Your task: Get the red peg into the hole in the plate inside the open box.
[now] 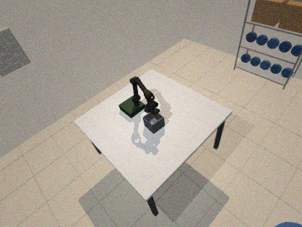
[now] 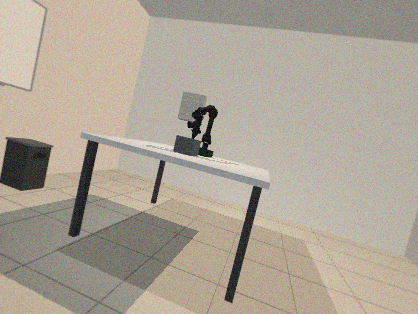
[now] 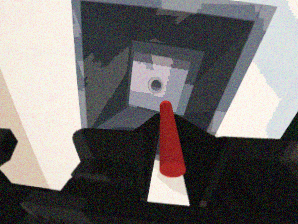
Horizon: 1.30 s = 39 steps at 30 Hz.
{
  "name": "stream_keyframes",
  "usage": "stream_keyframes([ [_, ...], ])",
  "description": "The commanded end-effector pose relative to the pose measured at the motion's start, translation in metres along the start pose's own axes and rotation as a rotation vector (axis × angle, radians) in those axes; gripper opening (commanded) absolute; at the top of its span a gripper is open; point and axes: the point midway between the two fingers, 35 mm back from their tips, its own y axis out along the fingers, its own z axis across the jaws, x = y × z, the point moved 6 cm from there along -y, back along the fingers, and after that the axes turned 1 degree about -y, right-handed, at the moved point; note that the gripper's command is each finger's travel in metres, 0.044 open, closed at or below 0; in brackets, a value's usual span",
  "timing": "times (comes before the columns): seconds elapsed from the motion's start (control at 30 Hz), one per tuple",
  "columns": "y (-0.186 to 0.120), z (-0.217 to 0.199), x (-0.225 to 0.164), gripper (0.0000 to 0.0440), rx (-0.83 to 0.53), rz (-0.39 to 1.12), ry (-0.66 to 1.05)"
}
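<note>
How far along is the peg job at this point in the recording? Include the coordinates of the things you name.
Done: the red peg (image 1: 152, 116) (image 3: 171, 142) is picked up, shut in the claw (image 1: 153, 113) (image 3: 166, 118). In hand: bringing it to the open box (image 1: 154, 125) (image 2: 186, 145) (image 3: 235, 75); in the wrist view its far end shows just below the hole (image 3: 156, 85) in the plate (image 3: 142, 95). Left: line up, lower, seat it fully and, presumably, let go.
</note>
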Motion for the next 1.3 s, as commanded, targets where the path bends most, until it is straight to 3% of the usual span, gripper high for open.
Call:
stream_keyframes([
  [0.0,0.015,0.001,0.003,0.0,-0.021,0.016,-0.009],
  [0.83,0.071,0.016,0.013,0.0003,-0.045,0.033,-0.091],
  [0.9,0.074,0.016,0.013,0.0019,-0.059,0.035,-0.098],
  [1.1,0.081,0.016,0.013,0.0125,-0.092,0.048,-0.116],
  [1.27,0.079,0.016,0.015,0.0117,-0.112,0.076,-0.114],
])
